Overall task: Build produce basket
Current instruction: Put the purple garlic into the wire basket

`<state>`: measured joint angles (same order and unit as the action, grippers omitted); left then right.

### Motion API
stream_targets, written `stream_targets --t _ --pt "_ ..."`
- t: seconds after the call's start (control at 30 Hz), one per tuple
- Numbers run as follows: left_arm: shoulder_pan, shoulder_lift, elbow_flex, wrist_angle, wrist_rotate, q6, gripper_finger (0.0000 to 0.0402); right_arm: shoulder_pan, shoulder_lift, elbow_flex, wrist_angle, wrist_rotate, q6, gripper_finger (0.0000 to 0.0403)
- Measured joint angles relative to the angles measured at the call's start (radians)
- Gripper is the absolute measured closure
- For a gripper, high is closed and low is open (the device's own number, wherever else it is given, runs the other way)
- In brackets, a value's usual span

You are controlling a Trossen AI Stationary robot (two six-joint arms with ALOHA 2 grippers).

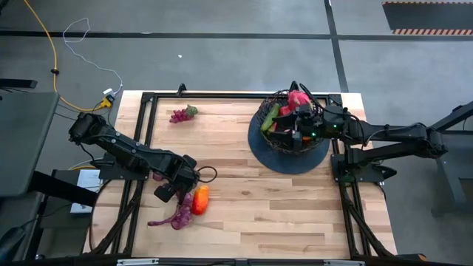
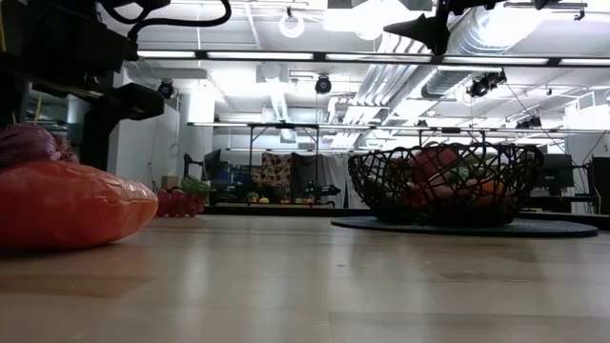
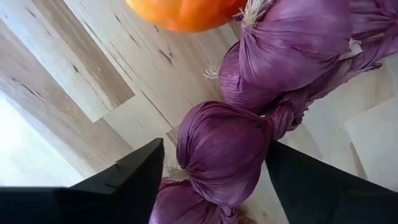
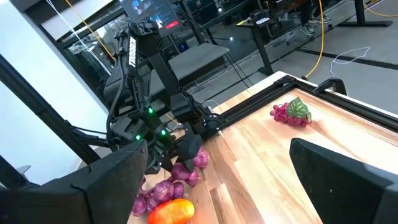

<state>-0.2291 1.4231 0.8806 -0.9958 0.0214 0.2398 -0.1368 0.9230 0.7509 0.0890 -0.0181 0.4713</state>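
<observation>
The middle of the table (image 1: 244,199) lies bare, giving open passage between the frame's left and right halves. At lower left, the purple onion string (image 1: 176,216) and the orange piece (image 1: 200,201) crowd together, touching, right under the left gripper (image 1: 179,193). The grape bunch (image 1: 181,114) sits alone at upper left. The basket (image 1: 292,122) blocks upper right, with the right gripper (image 1: 297,122) above it.
</observation>
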Motion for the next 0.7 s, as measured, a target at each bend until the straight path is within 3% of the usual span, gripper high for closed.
stream_targets --t 0.43,0.7 --pt "0.0 0.0 0.001 -0.025 -0.033 0.01 0.0225 0.0 0.0 0.0 0.0 0.025 0.0 0.002" --pt "0.065 -0.02 0.128 -0.332 -0.034 0.026 0.0228 0.0 0.0 0.0 0.0 0.027 0.0 0.002"
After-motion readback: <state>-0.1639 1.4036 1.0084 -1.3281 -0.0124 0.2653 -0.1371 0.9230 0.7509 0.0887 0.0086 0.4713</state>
